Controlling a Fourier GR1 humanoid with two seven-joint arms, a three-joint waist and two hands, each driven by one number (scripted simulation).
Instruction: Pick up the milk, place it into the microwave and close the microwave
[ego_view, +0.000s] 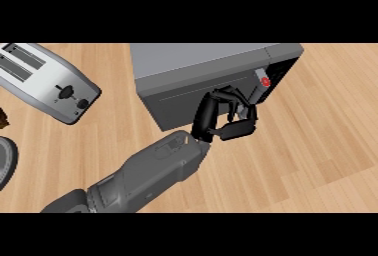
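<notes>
Plate (6, 161) rim sitting at 9 o'clock. Toaster (49, 83) lying at 10 o'clock, well apart from the work.

Left hand (226, 118) reaching in from 7 o'clock and pressing on the microwave door (181, 102), fingers clenched, grasping nothing visible.

Microwave (199, 59) sitting at 12 o'clock. A dark control panel beside the red button (265, 82) at 1 o'clock is showing, and the door is looking closed or nearly so.

Milk is not showing anywhere; probably inside, but cannot tell.

Risks:
- curled fingers sliding off the door
- a tall carton inside blocking the door
- the push shifting the whole microwave across the counter (317, 150)
</notes>
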